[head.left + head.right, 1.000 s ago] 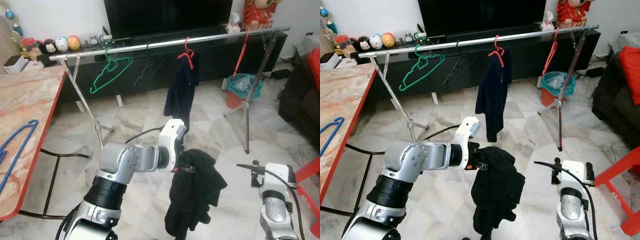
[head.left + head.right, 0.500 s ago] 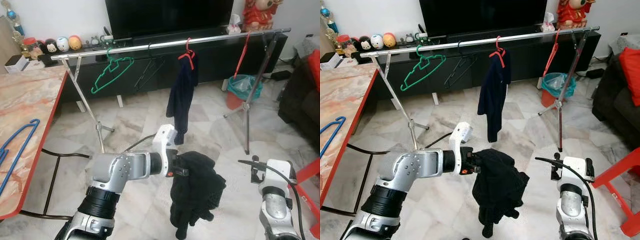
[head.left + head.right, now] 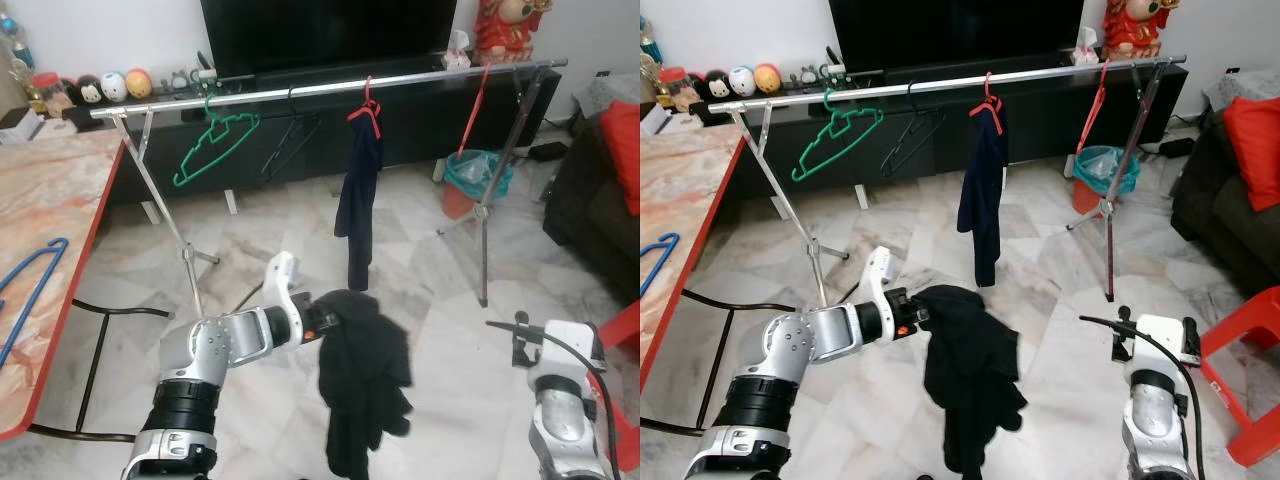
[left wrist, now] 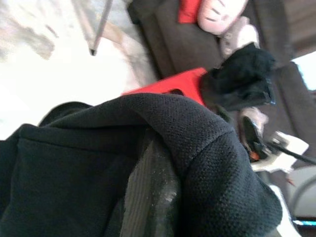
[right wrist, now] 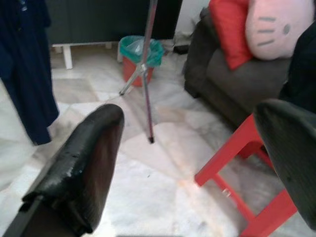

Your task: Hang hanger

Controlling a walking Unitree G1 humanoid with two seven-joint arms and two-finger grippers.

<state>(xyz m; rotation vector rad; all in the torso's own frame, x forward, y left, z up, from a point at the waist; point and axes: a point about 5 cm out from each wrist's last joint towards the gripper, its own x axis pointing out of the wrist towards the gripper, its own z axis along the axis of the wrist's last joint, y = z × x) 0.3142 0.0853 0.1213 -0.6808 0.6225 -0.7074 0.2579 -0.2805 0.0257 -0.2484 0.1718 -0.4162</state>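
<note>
marble floor (image 3: 250, 235), black TV cabinet (image 3: 420, 115), dark sofa (image 3: 600, 200)

Free rail (image 3: 420, 80) gaps flank the hung navy garment (image 3: 358, 195); hangers (image 3: 212, 145) crowd leftward.

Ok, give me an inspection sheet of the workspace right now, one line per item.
Surface: marble floor; marble table on the robot's left.
Job's things: black garment dangling from left claw; rail with green hanger, black hanger, red hanger carrying navy garment.
Clutter: blue hanger on table; bin.
Grippers: left claw shut on black garment; right claw open, idle.
Cables: black cable on right arm.
Surroundings: TV, sofa, red stool.
</note>
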